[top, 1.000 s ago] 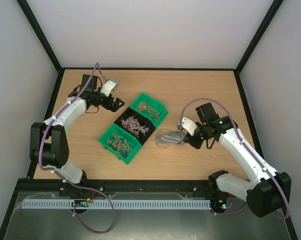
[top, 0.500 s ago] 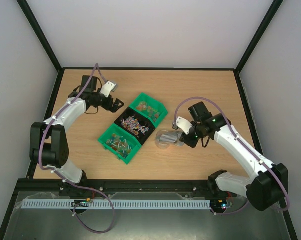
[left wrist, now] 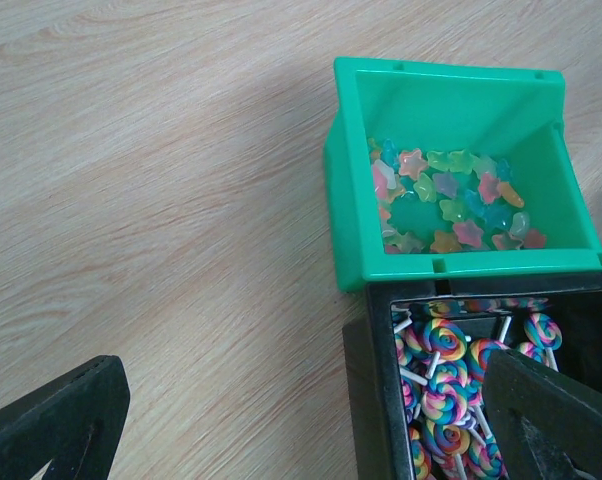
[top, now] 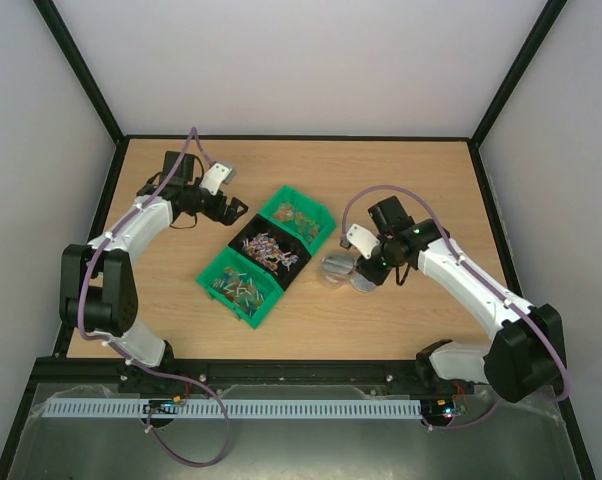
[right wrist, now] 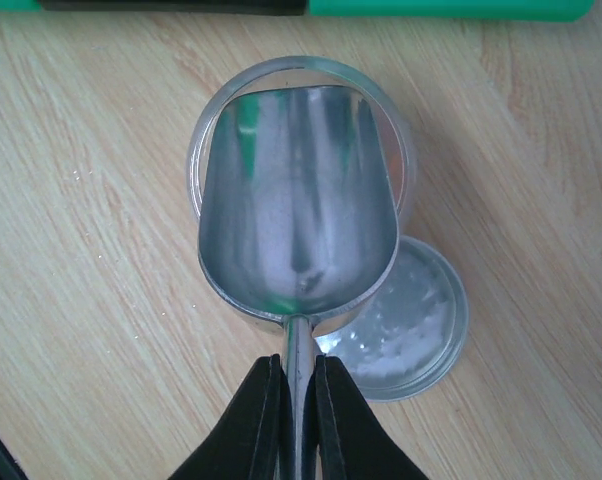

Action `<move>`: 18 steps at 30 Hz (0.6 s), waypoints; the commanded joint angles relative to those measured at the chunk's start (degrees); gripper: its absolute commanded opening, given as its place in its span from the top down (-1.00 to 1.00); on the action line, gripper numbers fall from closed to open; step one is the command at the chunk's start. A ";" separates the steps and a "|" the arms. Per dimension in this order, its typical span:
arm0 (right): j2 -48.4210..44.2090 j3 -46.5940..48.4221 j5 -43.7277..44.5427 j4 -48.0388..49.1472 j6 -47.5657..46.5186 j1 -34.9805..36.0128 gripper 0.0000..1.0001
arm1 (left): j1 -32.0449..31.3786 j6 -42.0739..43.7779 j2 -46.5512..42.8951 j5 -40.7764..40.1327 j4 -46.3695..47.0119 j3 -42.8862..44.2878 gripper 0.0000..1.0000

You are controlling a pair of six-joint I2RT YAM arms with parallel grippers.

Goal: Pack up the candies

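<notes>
the candies (top: 268, 248) fill three bins (left wrist: 345, 225) at the desk's middle. the left gripper (top: 231, 208) hangs wide open and empty at their far-left side. the right gripper (right wrist: 298, 375) pinches the empty scoop (right wrist: 296, 210) over a jar (right wrist: 203, 140), beside the lid (right wrist: 421, 330).
</notes>
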 commanded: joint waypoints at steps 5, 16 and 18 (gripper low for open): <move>2.08 5.02 -0.24 0.74 1.50 0.26 0.97 | 0.37 0.76 -0.17 0.09 -0.10 -0.11 -0.99; -0.79 10.41 2.30 -7.32 -1.60 0.27 0.97 | 0.46 0.94 0.20 0.33 -0.26 0.03 -0.99; 0.34 13.01 1.80 -7.79 -0.34 0.27 0.97 | 0.46 0.98 0.30 0.50 -0.07 -0.03 -0.99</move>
